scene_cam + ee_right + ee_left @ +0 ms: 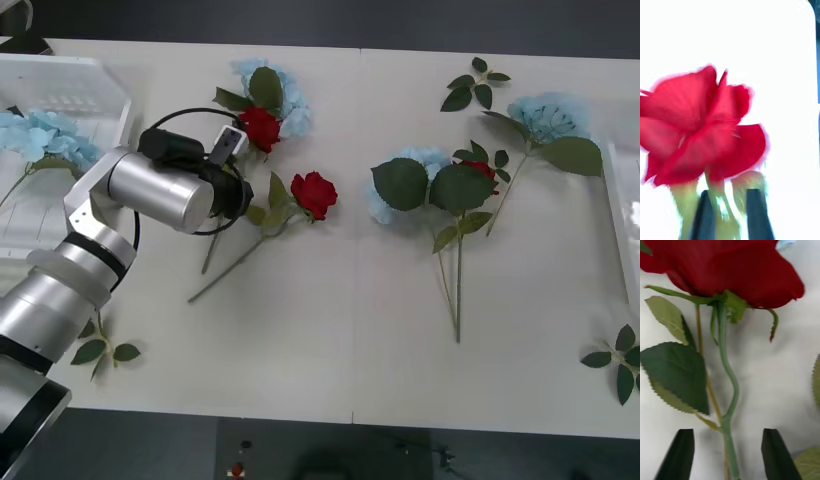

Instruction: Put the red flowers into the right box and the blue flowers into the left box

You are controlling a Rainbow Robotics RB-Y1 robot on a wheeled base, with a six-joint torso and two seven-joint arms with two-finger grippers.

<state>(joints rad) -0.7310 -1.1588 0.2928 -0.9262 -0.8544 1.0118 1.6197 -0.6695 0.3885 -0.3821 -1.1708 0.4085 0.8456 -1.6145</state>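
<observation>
In the front view the left arm (pixel 160 190) reaches over the table (pixel 330 340). Just past its wrist, at about one o'clock, lies the nearest rose (pixel 260 128), touching a blue hydrangea (pixel 290 100). Its stem goes under the wrist toward seven o'clock. A second rose (pixel 315 193) lies at about three o'clock from the wrist. The left box (pixel 100 75), at ten o'clock, already contains one pale hydrangea (pixel 45 135). The right box (pixel 618 200) is far away at the three o'clock edge.

In the right wrist view the right gripper (pixel 730 213) is narrow, its black fingers (pixel 756 210) opening around the stem of a rose (pixel 700 123) over a white surface.

In the left wrist view the left gripper (pixel 728 433) is wide apart and holds nothing. The rose stem (pixel 728 390) runs lengthwise through the gap, apart from both fingers, and the bloom lies ahead of the tips. I judge that closing here catches the stem across its long axis.
</observation>
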